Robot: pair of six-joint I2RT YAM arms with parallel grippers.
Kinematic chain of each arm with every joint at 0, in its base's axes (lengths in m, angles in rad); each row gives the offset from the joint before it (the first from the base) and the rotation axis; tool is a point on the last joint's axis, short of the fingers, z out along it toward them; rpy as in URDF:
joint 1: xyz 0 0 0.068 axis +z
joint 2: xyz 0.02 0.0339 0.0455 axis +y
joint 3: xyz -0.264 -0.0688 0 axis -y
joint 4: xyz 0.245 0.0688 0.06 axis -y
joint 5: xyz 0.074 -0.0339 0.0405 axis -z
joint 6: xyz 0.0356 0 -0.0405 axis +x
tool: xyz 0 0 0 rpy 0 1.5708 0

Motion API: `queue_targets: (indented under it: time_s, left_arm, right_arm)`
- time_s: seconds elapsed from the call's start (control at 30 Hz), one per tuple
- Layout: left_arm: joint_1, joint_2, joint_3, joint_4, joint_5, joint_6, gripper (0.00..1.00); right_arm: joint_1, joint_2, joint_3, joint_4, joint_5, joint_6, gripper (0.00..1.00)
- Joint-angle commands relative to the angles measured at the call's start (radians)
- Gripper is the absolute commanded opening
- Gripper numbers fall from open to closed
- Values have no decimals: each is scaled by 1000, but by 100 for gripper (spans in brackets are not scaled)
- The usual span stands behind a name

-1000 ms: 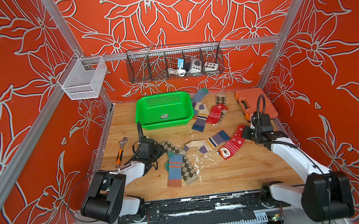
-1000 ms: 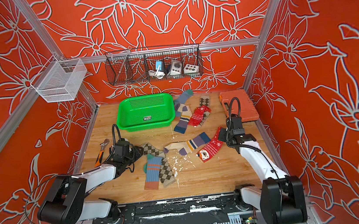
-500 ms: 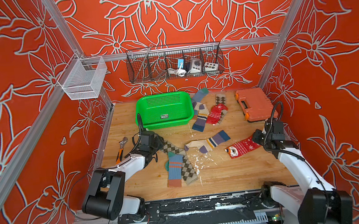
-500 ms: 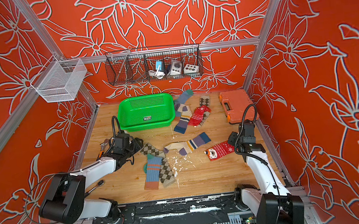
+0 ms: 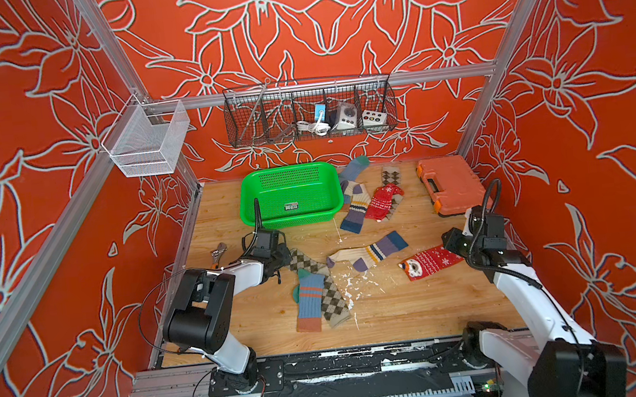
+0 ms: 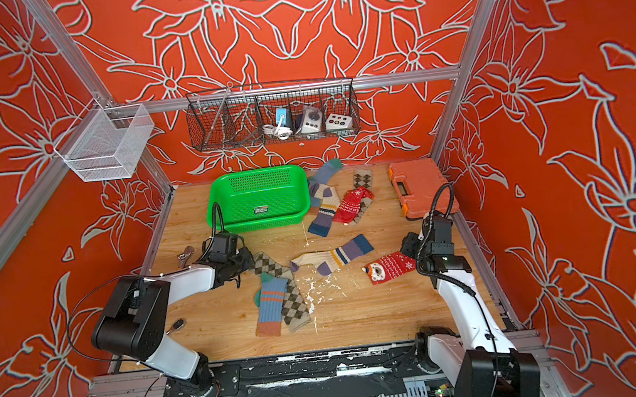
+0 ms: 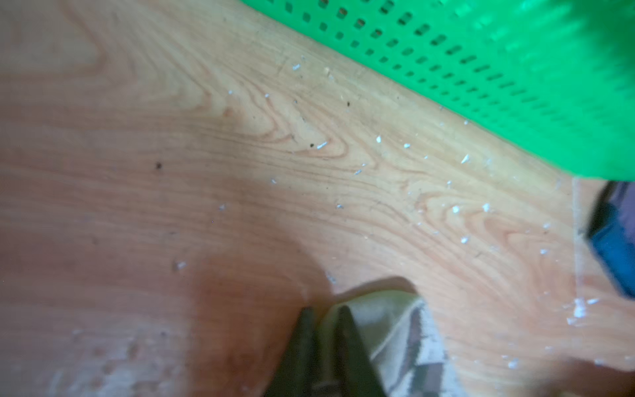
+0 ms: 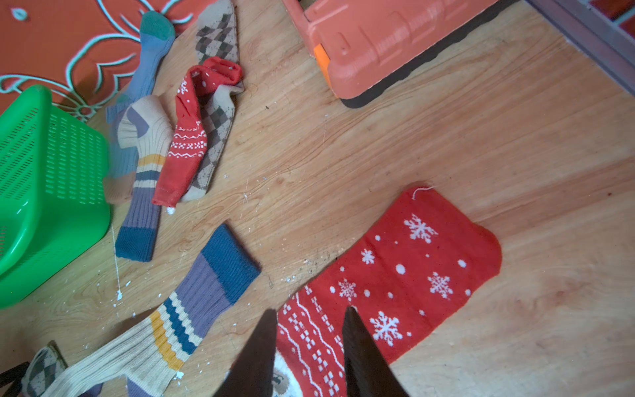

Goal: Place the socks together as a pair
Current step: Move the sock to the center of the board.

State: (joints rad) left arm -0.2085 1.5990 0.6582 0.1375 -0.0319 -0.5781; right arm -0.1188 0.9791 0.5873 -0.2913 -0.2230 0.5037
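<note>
The red snowflake sock point(image 5: 432, 262) has slid rightward and lies flat; the right gripper point(image 8: 309, 330) hovers over it, fingers spread. The left gripper point(image 7: 324, 330) pinches the toe of the argyle sock point(image 5: 333, 298); a slow lift should shed the blue sock point(image 5: 309, 301) lying on it.

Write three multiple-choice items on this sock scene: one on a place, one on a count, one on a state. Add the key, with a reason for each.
1. The orange tool case lies:
A. at the back right
B. inside the green basket
C. at the front edge

2. Red snowflake socks in view:
A. one
B. two
C. four

3. The right end effector is:
A. open over a red sock
B. shut on a striped sock
C. clamped on the basket rim

Key:
1 A, both top views show the case in the back right corner.
2 B, one lies at the back and a second by the right end effector.
3 A, in the right wrist view its jaws stand apart with red fabric between them.
</note>
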Motion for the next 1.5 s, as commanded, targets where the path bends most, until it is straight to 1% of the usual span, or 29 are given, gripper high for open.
queue_targets:
  time_s: [0.0,0.1,0.17,0.27,0.43,0.6,0.63,0.67,0.7,0.73,0.8,0.83,0.87,0.93,1.0,1.07,1.13,1.23,1.3,1.4,1.47]
  left_arm:
    - [6,-6,-28,-23,-46,4,6]
    - [32,-61,-55,-13,-81,-15,0]
    - [66,-107,-70,-9,-92,-23,0]
    - [142,-179,-91,-10,-103,-26,0]
    - [306,-301,-147,31,-99,-56,0]
    - [402,-359,-161,54,-118,-96,0]
    - [416,-370,-163,57,-126,-100,3]
    - [431,-384,-169,62,-133,-103,9]
    - [442,-397,-176,70,-133,-102,19]
    - [444,-407,-179,74,-130,-101,26]
    - [442,-427,-188,92,-58,-75,37]
    - [429,-440,-190,91,-35,-70,40]
    - [402,-461,-190,76,-38,-64,43]
    - [315,-523,-184,28,-74,-50,48]
    - [200,-601,-193,3,-75,-46,57]
    - [90,-692,-224,30,-35,-45,68]
    - [-12,-726,-251,71,25,-24,76]
    - [-131,-714,-261,98,85,35,84]
    - [-216,-686,-273,116,66,76,85]
    - [-314,-620,-293,168,53,115,87]
    - [-363,-537,-285,207,65,134,87]
  right_arm:
    - [-2,7,24,16,-33,2,34]
    - [0,9,27,18,-49,1,34]
    - [-1,9,27,17,-54,-1,33]
    - [0,12,28,22,-62,0,32]
    - [8,27,29,33,-76,-1,31]
    - [26,48,34,35,-81,-8,31]
    - [27,50,36,34,-82,-10,32]
    - [33,56,37,34,-83,-13,33]
    - [40,63,41,34,-88,-16,34]
    - [47,72,44,35,-96,-21,36]
    - [73,99,56,46,-133,-40,42]
    - [87,113,61,48,-146,-48,45]
    - [108,131,70,51,-161,-60,47]
    - [146,161,86,53,-180,-84,50]
    - [189,192,106,44,-166,-98,55]
    - [212,223,124,37,-162,-106,59]
    - [216,252,134,37,-175,-109,61]
    - [219,274,137,42,-192,-110,61]
    - [219,273,135,43,-189,-105,59]
    - [218,268,140,39,-180,-106,56]
    - [218,268,142,37,-175,-109,56]
